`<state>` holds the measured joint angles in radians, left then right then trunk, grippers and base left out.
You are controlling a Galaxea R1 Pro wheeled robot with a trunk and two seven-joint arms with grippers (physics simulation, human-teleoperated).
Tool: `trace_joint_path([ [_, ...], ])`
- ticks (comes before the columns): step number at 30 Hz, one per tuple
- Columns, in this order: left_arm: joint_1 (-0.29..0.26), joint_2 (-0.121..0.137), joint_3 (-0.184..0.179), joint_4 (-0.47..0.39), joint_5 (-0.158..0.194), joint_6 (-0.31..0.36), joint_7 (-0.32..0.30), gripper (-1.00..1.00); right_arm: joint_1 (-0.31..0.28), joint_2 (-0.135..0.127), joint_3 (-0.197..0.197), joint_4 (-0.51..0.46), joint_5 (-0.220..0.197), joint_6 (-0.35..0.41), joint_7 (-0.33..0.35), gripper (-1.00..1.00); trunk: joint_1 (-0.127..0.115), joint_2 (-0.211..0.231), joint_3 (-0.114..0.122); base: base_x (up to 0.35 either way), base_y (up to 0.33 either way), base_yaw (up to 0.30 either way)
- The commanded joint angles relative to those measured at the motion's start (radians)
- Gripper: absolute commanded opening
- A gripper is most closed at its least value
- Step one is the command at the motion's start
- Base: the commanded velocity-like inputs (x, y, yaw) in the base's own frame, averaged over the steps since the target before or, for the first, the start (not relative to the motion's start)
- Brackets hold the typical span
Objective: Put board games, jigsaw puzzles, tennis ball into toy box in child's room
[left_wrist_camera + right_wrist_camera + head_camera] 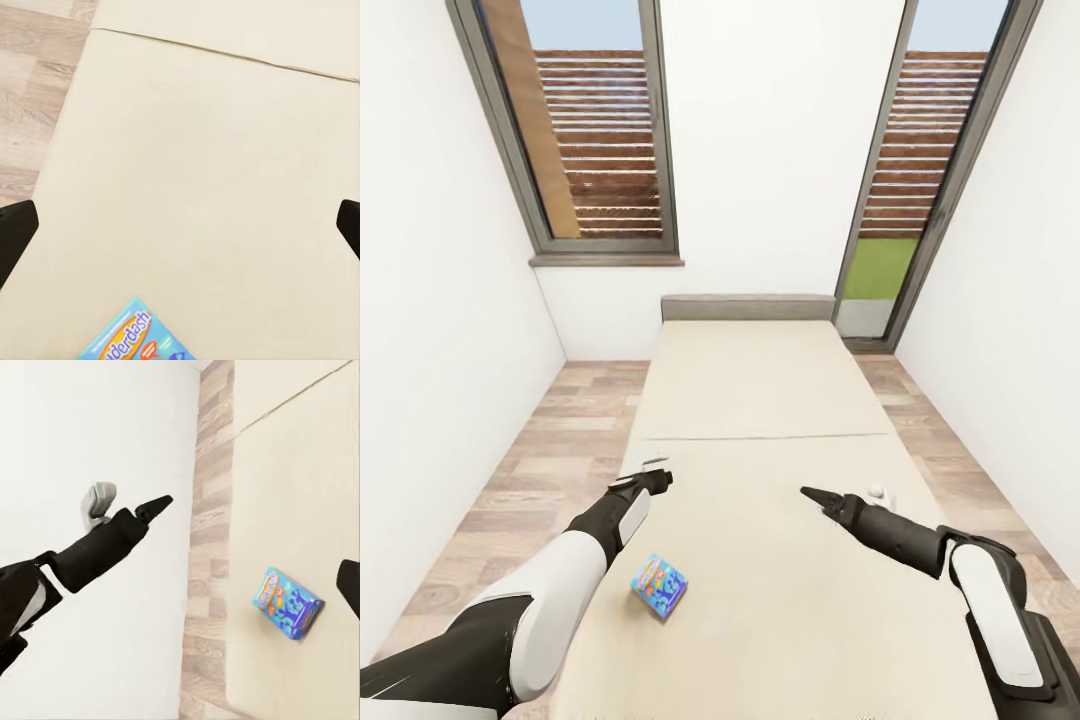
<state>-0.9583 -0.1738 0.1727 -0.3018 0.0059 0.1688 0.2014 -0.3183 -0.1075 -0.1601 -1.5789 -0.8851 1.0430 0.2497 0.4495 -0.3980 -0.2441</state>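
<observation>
Head view, left to right. A strip of wood-plank floor [550, 440] runs between the white left wall [430, 350] and the long beige bed [760, 400]; a like strip [950, 450] lies between the bed and the right wall. The bed's left edge passes just under the left gripper [658, 472], whose fingers stand apart: in the left wrist view the dark fingertips [15, 229] sit wide at either side with bare mattress between them. The light-blue rectangular cardboard board game with an orange logo [659, 585] rests on the bed near its left edge, tilted, close beside the left forearm and well apart from the right gripper [812, 494]. The right gripper hovers over the mid-bed; whether its fingers are apart or together cannot be told. The bed's surface beyond both grippers lies flat up to the grey headboard [748, 307].
</observation>
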Motion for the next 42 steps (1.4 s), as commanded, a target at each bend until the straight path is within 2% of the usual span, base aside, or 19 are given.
trace_joint_path([
  [1, 0.000, -0.001, 0.002, -0.002, 0.000, 0.005, 0.003, 1.00, -0.001, -0.018, -0.002, -0.001, 0.015, 0.004, 0.101, 1.00, 0.001, -0.002, -0.004, 0.000, 0.000, 0.000],
  [2, 0.000, -0.001, 0.002, -0.002, 0.000, 0.005, 0.003, 1.00, -0.001, -0.032, -0.003, 0.000, 0.016, 0.004, 0.162, 1.00, 0.001, -0.002, -0.005, 0.000, 0.000, 0.000],
  [5, 0.000, -0.001, 0.000, -0.002, 0.000, 0.005, 0.003, 1.00, -0.001, -0.052, -0.009, 0.000, 0.018, 0.004, 0.234, 1.00, 0.001, -0.002, -0.010, 0.000, 0.000, 0.000],
  [13, -0.002, -0.001, 0.004, -0.002, 0.000, 0.017, 0.004, 1.00, -0.001, -0.062, -0.019, 0.000, 0.019, 0.004, 0.266, 1.00, 0.001, -0.002, -0.023, 0.000, 0.000, 0.000],
  [16, -0.008, -0.001, 0.006, -0.005, 0.001, 0.078, 0.007, 1.00, -0.001, -0.064, -0.041, 0.000, 0.019, 0.004, 0.269, 1.00, 0.001, -0.002, -0.028, 0.000, 0.000, 0.000],
  [19, -0.028, -0.001, 0.006, -0.010, 0.003, 0.213, 0.011, 1.00, -0.001, -0.064, -0.065, 0.001, 0.019, 0.004, 0.270, 1.00, 0.001, -0.002, -0.033, 0.000, 0.000, 0.000],
  [21, -0.052, -0.001, 0.008, -0.011, 0.005, 0.259, 0.012, 1.00, -0.001, -0.065, -0.071, 0.002, 0.019, 0.004, 0.270, 1.00, 0.001, -0.002, -0.037, 0.000, 0.000, 0.000],
  [25, -0.095, -0.001, 0.009, -0.009, 0.009, 0.313, 0.014, 1.00, -0.001, -0.082, -0.076, 0.004, 0.019, 0.004, 0.270, 1.00, 0.001, -0.002, -0.043, 0.000, 0.000, 0.000],
  [30, -0.111, -0.001, 0.012, -0.007, 0.011, 0.403, 0.015, 1.00, -0.001, -0.110, -0.078, 0.009, 0.018, 0.004, 0.274, 1.00, 0.001, -0.002, -0.051, 0.000, 0.000, 0.000],
  [37, -0.132, -0.001, 0.014, -0.014, 0.011, 0.424, 0.015, 1.00, -0.001, -0.117, -0.098, 0.010, 0.017, 0.004, 0.276, 1.00, 0.001, -0.002, -0.063, 0.000, 0.000, 0.000],
  [42, -0.145, -0.001, 0.012, -0.016, 0.010, 0.370, 0.020, 1.00, -0.001, -0.118, -0.104, 0.010, 0.018, 0.004, 0.276, 1.00, 0.001, -0.002, -0.071, 0.000, 0.000, 0.000],
])
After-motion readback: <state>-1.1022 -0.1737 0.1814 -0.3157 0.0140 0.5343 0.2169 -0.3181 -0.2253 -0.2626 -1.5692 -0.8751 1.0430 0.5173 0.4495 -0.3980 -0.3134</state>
